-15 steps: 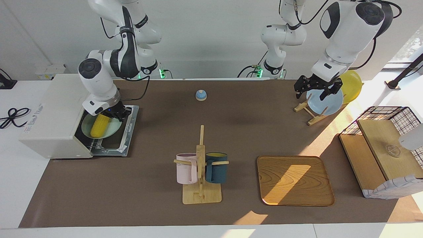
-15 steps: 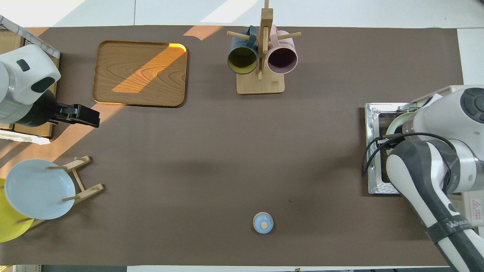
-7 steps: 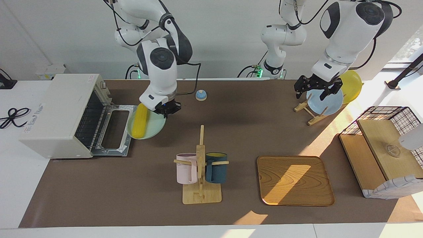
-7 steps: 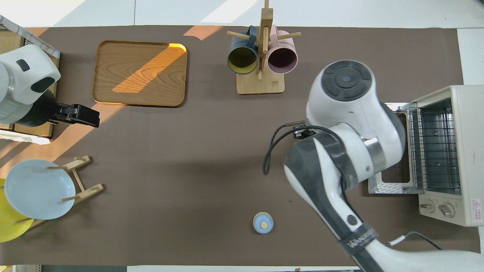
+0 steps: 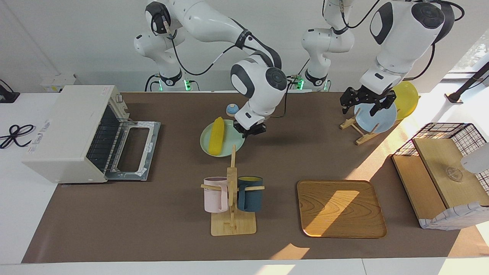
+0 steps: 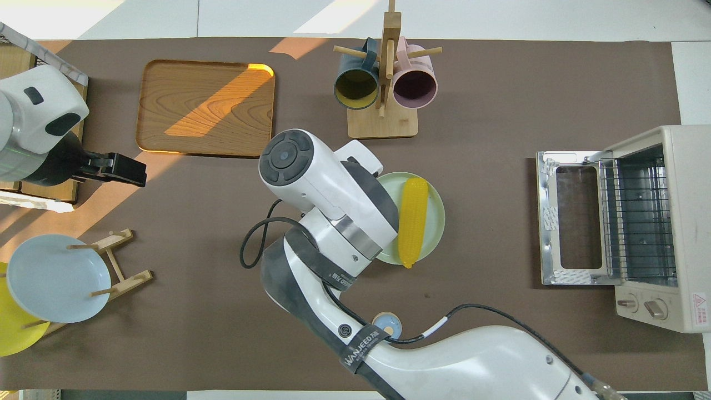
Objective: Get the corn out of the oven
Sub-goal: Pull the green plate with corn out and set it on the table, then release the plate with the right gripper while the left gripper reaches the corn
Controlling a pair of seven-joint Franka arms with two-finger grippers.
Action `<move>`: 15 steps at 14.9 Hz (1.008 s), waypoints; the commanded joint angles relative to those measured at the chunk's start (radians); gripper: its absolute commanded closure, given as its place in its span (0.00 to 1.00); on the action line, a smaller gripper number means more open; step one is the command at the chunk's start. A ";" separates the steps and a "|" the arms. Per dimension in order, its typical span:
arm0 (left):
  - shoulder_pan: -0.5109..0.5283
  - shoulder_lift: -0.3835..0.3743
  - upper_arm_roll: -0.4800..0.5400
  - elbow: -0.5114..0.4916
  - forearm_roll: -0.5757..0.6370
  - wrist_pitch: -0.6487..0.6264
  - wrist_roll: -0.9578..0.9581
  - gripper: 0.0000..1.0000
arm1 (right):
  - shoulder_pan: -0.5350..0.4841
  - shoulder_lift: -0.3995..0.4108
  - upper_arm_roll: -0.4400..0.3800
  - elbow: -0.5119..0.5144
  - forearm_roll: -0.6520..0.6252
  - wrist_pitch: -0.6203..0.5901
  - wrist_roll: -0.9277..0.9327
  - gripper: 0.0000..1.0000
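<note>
- Since the earlier frame, carrying the pale green plate (image 5: 223,139) and the corn (image 5: 216,135) out of the oven (image 5: 72,131), toward the middle of the table (image 5: 153,214).
- Right end effector (image 5: 250,129) clenching the plate's rim, corn lying on it, between the small bell (image 5: 232,110) and the mug rack (image 5: 232,191).
- Oven door (image 5: 131,151) lying open, rack bare.
- Next, probably setting the plate flat, unclenching, lifting away.
- Left end effector (image 5: 365,101) released, waiting over the plate rack (image 5: 359,128).
</note>
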 commanded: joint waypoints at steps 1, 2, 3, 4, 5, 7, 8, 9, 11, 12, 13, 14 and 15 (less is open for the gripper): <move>0.006 -0.008 0.003 -0.008 0.019 0.016 0.000 0.00 | 0.007 0.018 0.025 0.021 0.022 0.084 0.064 1.00; 0.011 -0.008 0.003 -0.008 0.019 0.016 0.000 0.00 | 0.012 0.016 0.025 -0.022 0.034 0.150 0.071 1.00; 0.011 -0.008 0.003 -0.008 0.019 0.016 0.000 0.00 | 0.012 0.010 0.025 -0.077 0.064 0.238 0.105 1.00; 0.011 -0.008 0.003 -0.008 0.019 0.017 0.000 0.00 | 0.007 0.004 0.025 -0.115 0.093 0.309 0.140 1.00; 0.013 -0.008 0.003 -0.008 0.019 0.017 0.000 0.00 | 0.003 0.002 0.025 -0.133 0.103 0.349 0.144 1.00; 0.013 -0.008 0.003 -0.008 0.019 0.017 0.000 0.00 | -0.008 0.002 0.025 -0.146 0.104 0.388 0.147 0.76; 0.019 -0.008 0.003 -0.008 0.019 0.017 0.000 0.00 | -0.007 0.002 0.025 -0.145 0.106 0.409 0.151 0.73; 0.019 -0.008 0.003 -0.008 0.019 0.017 0.000 0.00 | -0.007 0.002 0.025 -0.128 0.104 0.399 0.151 0.71; 0.019 -0.008 0.003 -0.008 0.019 0.019 0.000 0.00 | -0.040 -0.005 0.019 -0.098 0.085 0.330 0.083 0.68; 0.019 -0.008 0.001 -0.009 0.019 0.019 -0.001 0.00 | -0.069 -0.021 0.017 -0.076 0.077 0.280 0.037 0.69; 0.019 -0.008 0.001 -0.009 0.019 0.021 -0.001 0.00 | -0.097 -0.039 0.017 -0.067 0.071 0.235 0.003 0.73; 0.014 -0.008 0.001 -0.008 0.019 0.021 0.000 0.00 | -0.132 -0.062 0.017 -0.070 0.069 0.203 -0.020 0.78; 0.008 -0.008 0.001 -0.009 0.019 0.025 0.000 0.00 | -0.160 -0.093 0.016 -0.079 0.063 0.148 -0.036 0.85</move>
